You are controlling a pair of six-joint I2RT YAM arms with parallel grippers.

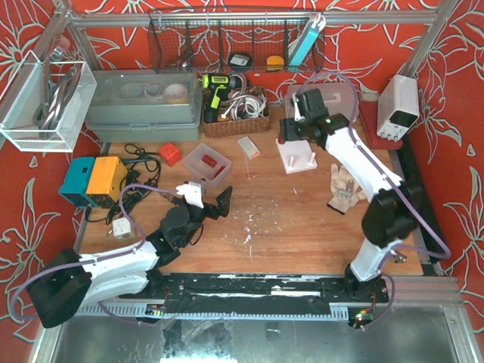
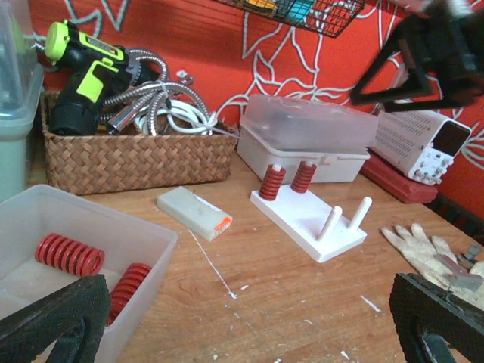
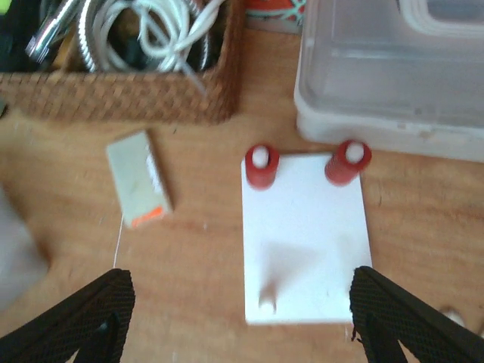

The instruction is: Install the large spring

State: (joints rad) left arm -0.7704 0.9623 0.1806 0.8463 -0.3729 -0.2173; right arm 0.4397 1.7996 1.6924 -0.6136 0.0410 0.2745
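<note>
A white peg board [image 1: 306, 157] lies on the table at the back right. Two red springs [image 2: 272, 181] [image 2: 303, 176] sit on its far pegs; its two near pegs [image 2: 330, 223] are bare. A clear bin [image 1: 198, 156] left of it holds two large red springs [image 2: 69, 255] [image 2: 127, 287]. My left gripper [image 1: 214, 206] is open and empty, well above the table just in front of the bin. My right gripper [image 1: 291, 134] hovers open and empty above the board [image 3: 302, 242], with the springs [image 3: 262, 168] on the pegs beyond its fingers.
A white block with an orange end [image 1: 248, 146] lies between bin and board. A wicker basket [image 1: 234, 121] with a drill and hoses, a lidded plastic box [image 1: 333, 94] and a power supply [image 1: 397, 106] stand behind. Work gloves [image 1: 346, 189] lie right; cables and a teal-yellow box [image 1: 94, 180] lie left.
</note>
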